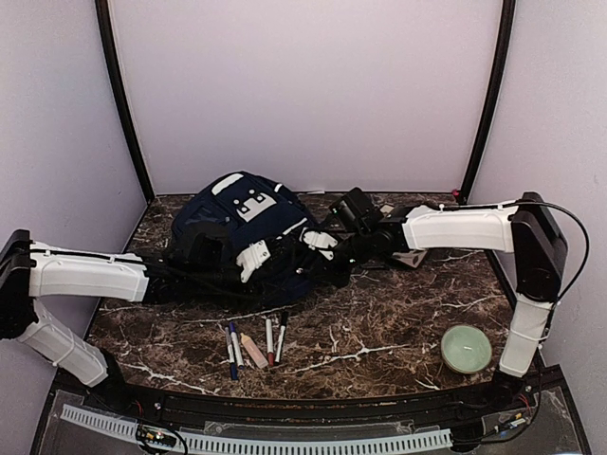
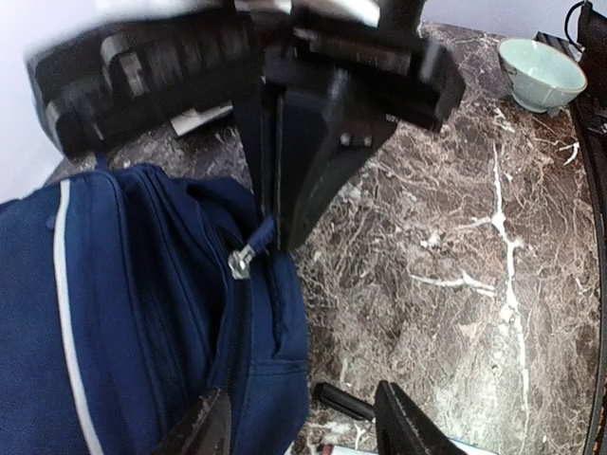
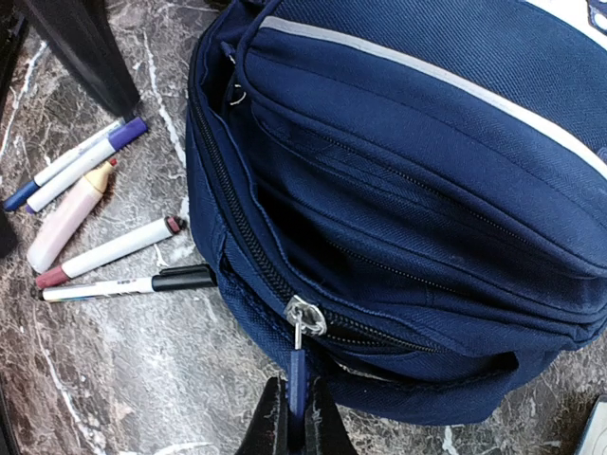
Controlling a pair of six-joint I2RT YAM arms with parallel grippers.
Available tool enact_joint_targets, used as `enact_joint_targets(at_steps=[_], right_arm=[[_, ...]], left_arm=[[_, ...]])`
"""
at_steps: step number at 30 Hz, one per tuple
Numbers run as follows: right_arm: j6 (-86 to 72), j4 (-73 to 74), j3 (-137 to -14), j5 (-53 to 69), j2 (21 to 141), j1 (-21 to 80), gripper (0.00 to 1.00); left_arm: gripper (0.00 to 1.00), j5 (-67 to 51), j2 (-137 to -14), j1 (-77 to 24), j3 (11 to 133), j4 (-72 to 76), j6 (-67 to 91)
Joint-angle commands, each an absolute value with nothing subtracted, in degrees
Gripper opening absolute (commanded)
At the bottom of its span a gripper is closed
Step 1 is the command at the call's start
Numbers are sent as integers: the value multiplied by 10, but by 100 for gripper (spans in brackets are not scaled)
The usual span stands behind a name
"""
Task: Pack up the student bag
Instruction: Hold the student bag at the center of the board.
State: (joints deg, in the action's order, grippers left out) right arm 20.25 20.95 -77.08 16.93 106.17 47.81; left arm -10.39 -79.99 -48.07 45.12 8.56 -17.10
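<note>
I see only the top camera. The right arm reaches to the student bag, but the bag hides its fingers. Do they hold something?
Observer: Yes. The right fingers are shut on the blue zipper pull at the lower edge of the student bag.
Operator: And the left fingers?
Observer: The left fingers are open and hold nothing. One shows against the bag's edge, the other against the table.

High fixed camera looks down over the dark marbled table (image 1: 379, 327); both wrist cameras closely face the navy-blue fabric backpack (image 3: 427, 190), which all views share.
</note>
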Motion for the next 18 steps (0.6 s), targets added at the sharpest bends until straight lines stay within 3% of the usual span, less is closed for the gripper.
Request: enact_joint_targets(at_steps=[1,11,18], right_arm=[[188,205,-791,204,1035,483,0],[188,199,-772,206,1026,482,0],[179,191,-773,223,1034,482,0]], left_arm=[[54,-107,-819,-483,394,216,-133],[48,-126,-869,-483,431,210,-168],[53,-67,-878,-483,445,204,-206]])
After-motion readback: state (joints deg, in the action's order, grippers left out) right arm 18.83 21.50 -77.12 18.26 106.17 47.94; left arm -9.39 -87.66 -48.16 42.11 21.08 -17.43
